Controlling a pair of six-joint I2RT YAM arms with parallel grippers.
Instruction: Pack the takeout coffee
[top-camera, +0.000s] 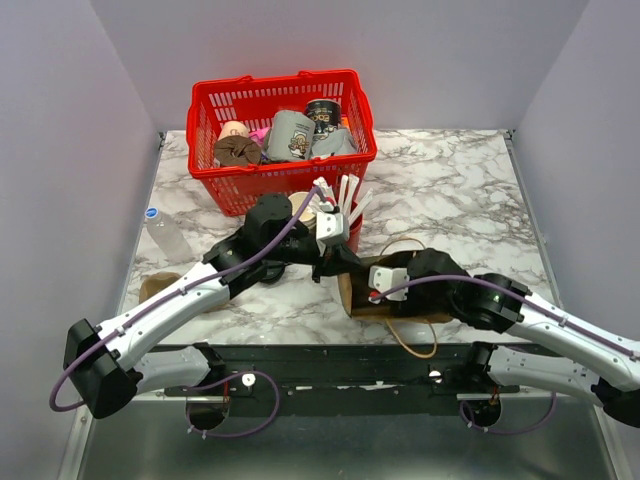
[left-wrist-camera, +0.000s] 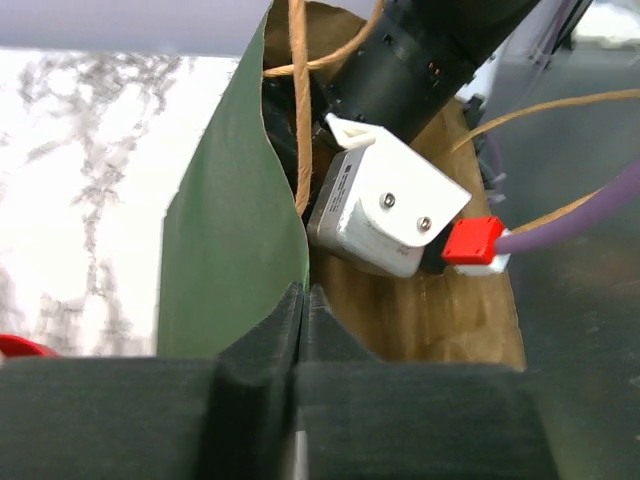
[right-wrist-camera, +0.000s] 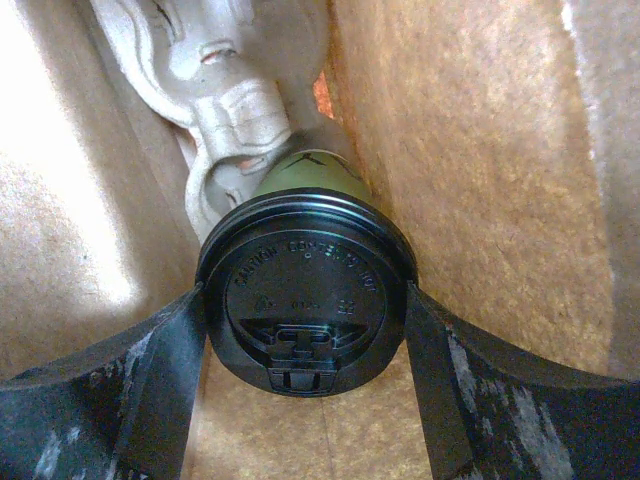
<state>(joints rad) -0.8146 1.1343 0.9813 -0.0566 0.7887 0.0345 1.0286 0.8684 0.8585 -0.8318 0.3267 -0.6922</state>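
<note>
Though grey-veined, white marble table (top-camera: 450, 190), lilac walls (top-camera: 300, 40).

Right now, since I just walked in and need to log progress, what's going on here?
The right gripper is inside the brown paper bag, clamped on the lidded takeout coffee. The left gripper pinches the bag's rim, holding its mouth open. The cup is in the bag but not yet released.
</note>
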